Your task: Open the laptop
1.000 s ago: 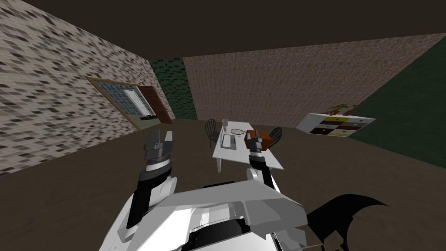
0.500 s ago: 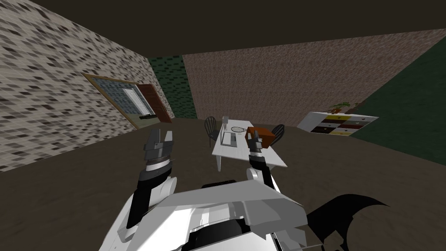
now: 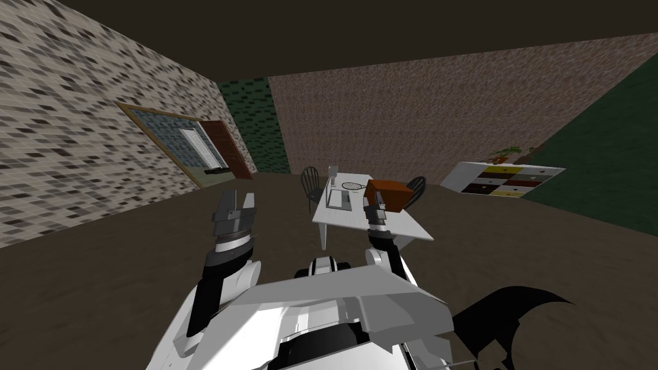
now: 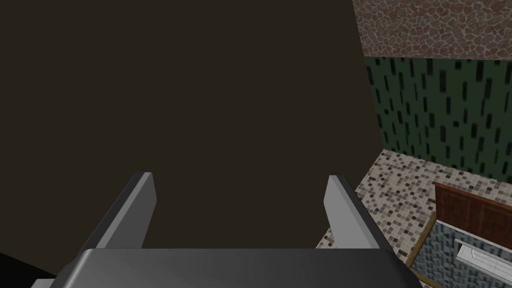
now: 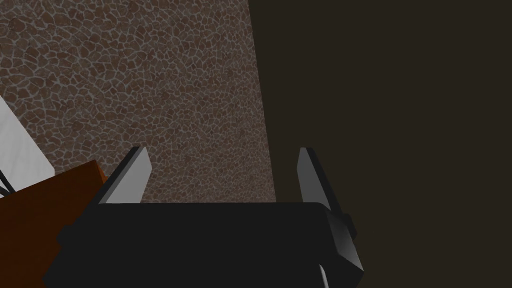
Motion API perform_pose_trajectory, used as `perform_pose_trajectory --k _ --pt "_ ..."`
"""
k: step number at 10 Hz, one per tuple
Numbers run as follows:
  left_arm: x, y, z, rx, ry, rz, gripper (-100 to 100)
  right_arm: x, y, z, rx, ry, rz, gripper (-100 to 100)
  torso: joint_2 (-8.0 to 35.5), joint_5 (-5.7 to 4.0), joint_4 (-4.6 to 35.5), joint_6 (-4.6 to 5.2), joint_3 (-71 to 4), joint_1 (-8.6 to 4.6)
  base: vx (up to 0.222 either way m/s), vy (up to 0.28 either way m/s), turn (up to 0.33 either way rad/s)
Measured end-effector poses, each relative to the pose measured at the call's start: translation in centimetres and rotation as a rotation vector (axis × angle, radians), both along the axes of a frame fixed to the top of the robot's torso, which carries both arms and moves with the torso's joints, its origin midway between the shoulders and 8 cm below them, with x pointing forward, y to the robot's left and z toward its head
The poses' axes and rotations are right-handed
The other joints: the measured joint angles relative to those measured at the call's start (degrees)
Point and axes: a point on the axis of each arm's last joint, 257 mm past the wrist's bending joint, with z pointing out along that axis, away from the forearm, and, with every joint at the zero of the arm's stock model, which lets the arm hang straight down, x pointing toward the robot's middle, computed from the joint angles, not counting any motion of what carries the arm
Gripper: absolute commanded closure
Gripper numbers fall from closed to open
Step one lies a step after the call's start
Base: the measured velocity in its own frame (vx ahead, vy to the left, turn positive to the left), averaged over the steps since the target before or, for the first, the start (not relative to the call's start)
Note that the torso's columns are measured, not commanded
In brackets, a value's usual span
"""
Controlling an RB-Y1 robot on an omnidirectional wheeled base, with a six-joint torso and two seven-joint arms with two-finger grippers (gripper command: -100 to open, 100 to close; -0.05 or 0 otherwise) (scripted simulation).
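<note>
A flat light grey laptop [image 3: 338, 199] lies on a white table [image 3: 350, 221] ahead of me, near the table's left side; I cannot tell how far its lid stands. My left gripper [image 3: 234, 204] [image 4: 240, 182] is raised over the floor, left of the table and well short of it, open and empty. My right gripper [image 3: 374, 204] [image 5: 220, 155] is held up in front of the table's near right part, also open and empty. An orange-brown box [image 3: 390, 193] [image 5: 40, 220] stands on the table just beyond it.
A racket-like thing [image 3: 353, 185] and a small upright grey object [image 3: 333, 171] lie at the table's far end. Dark chairs [image 3: 311, 183] [image 3: 416, 188] stand on either side. A low white drawer cabinet [image 3: 511, 180] stands at the right end of the far wall, and a brown door [image 3: 225, 151] on the left wall.
I have moved closer to the table, which looks larger and sits slightly more to the right. Both arms keep the same pose, grippers open.
</note>
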Motion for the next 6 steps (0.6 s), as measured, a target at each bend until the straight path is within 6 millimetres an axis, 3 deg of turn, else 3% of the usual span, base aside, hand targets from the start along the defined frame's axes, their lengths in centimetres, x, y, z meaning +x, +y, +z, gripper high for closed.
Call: perform_pose_trajectory --k 6 --pt "0.0 0.0 0.0 0.0 0.0 0.0 0 1.9 0.4 -3.5 -0.264 0.116 -0.009 -100 0.19 -0.01 0.23 0.0 -0.32 -0.04 0.035 0.107 -0.005"
